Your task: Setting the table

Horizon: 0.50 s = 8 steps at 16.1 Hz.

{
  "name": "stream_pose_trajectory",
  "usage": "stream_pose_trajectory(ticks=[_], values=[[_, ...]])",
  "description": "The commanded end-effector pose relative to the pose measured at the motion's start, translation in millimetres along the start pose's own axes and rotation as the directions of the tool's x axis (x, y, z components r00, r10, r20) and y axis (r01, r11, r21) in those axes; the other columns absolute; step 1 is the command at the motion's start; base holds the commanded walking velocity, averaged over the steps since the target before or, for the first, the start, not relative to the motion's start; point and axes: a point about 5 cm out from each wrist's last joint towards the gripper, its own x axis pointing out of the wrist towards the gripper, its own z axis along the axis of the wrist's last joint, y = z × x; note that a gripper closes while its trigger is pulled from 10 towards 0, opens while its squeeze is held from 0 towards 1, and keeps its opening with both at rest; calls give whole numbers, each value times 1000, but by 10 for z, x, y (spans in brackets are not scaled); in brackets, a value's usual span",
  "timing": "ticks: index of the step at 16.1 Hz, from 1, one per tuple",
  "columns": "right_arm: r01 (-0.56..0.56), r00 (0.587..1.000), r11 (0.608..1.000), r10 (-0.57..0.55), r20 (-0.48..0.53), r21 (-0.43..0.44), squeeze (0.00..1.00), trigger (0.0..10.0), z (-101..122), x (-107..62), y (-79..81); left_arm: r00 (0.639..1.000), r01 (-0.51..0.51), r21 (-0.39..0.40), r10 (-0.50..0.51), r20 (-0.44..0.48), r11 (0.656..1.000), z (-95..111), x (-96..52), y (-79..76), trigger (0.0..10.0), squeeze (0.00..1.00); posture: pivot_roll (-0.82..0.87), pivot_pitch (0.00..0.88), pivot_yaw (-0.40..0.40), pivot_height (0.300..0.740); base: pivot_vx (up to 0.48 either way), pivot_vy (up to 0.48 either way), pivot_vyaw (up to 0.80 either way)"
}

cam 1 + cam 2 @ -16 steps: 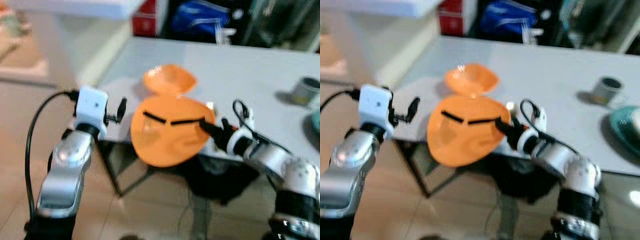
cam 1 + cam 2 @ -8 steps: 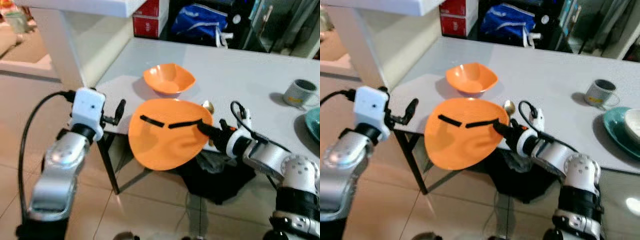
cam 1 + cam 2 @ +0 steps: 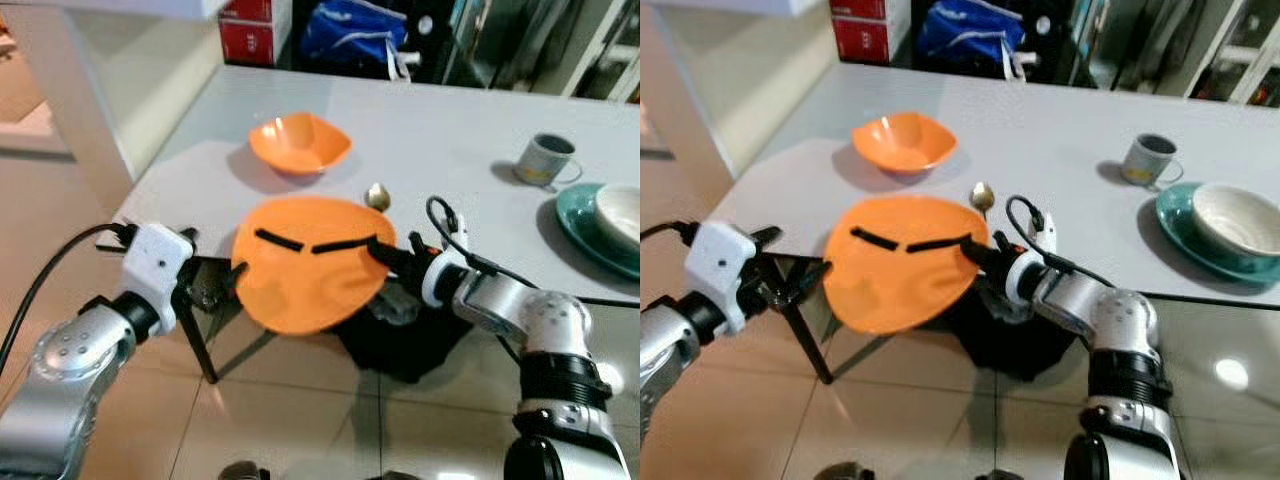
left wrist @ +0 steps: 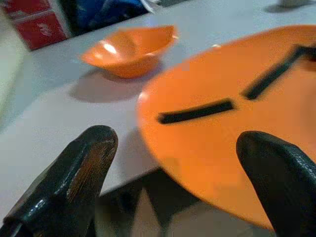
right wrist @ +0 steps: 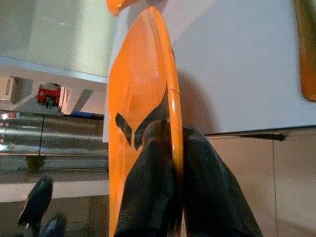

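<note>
Change: head cam has panned right and sharpened up over the last second, so I now see the teal plate (image 3: 1200, 240) with a white bowl (image 3: 1236, 218) on it; left arm has dropped lower, plate hold looks the same.
Right gripper (image 3: 385, 256): fingers clamped on the rim of the orange plate (image 3: 310, 265), one finger above and one below, per the wrist view.
Plate position: held near level, half over the near edge of the grey table (image 3: 450, 140), half out over the floor.
Left gripper (image 4: 173, 182): fingers spread wide, nothing held, just beside the plate's left rim, roughly at table level.
Neighbours: orange bowl (image 3: 299, 143) sits further in on the table, a spoon (image 3: 377, 195) lies just beyond the plate's far rim, a grey mug (image 3: 546, 159) well off to the right.
Step, my read: bringing the left gripper in to grasp the plate's left rim while the right still holds it.
How I'd do it: keep the plate flat and the right grip closed, bring the open left fingers around the rim, only then close them.
Risk: releasing here could let it tip off the edge.
</note>
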Motion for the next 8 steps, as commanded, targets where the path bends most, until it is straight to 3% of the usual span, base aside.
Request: stream_pose_trajectory(ticks=[1, 8], values=[[-32, 999, 999, 33, 39, -13, 0, 10000, 85, 132, 91, 999, 46, 5, -46, -9, 999, 30, -91, -8, 10000, 0, 99, 48, -45, 740, 0, 0, 0], [-27, 996, 999, 30, 85, -35, 0, 10000, 123, 457, 136, 1000, 18, 2, -18, 5, 1000, 78, -122, -5, 10000, 0, 128, 68, -52, 740, 0, 0, 0]])
